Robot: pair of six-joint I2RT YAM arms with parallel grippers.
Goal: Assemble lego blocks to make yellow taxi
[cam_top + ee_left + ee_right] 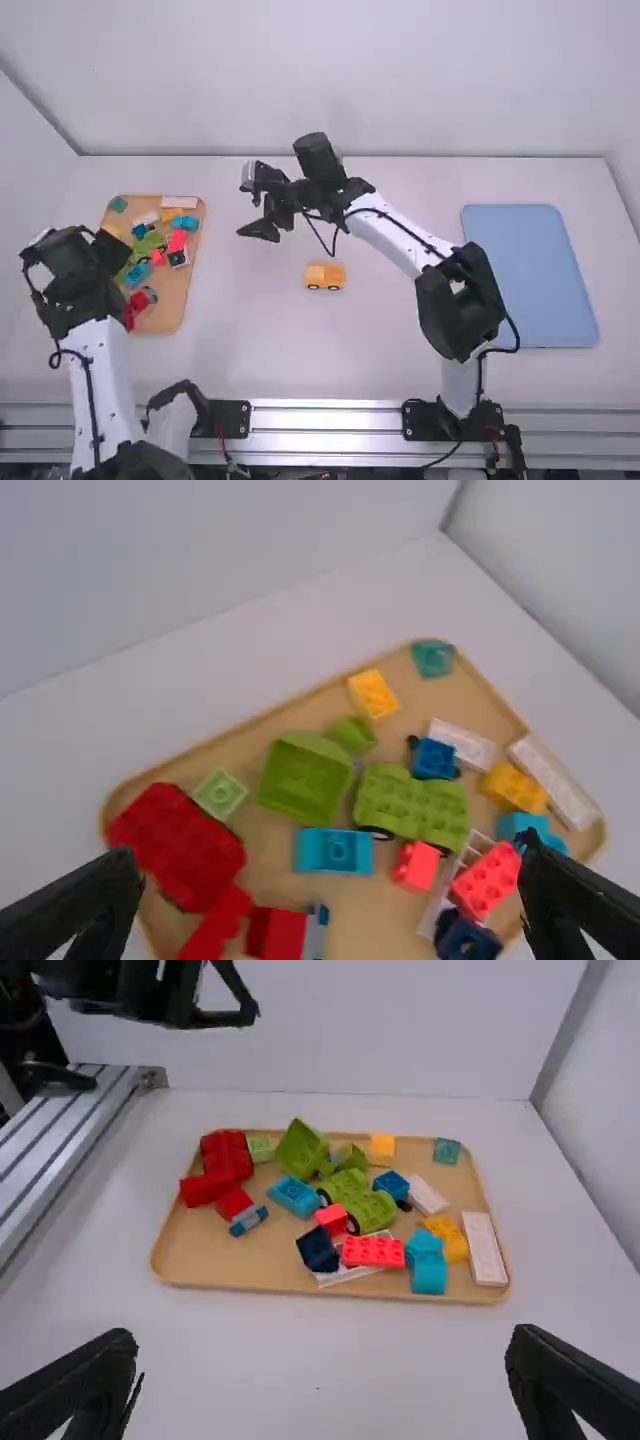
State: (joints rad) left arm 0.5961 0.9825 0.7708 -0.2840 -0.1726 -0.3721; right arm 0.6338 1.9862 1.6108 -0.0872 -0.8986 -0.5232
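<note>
A small yellow-orange vehicle [325, 276] with dark wheels stands alone mid-table. My left gripper [112, 252] hangs over the left part of the brick tray, and its fingers [75, 910] are spread wide above the bricks in the left wrist view, where the gripper [332, 900] holds nothing. Right of the tray, behind the vehicle, is my right gripper [246, 207]; in the right wrist view this gripper [322, 1380] is open and empty, facing the tray. Two yellow pieces lie in the tray: a small brick [374, 694] and a rounder one [515, 787].
The wooden tray [235, 1275] also holds green pieces [372, 1210], red bricks [227, 1155], teal bricks [428, 1272] and white pieces [484, 1248]. A blue mat [530, 275] lies at the table's right. Walls border the table's back and left.
</note>
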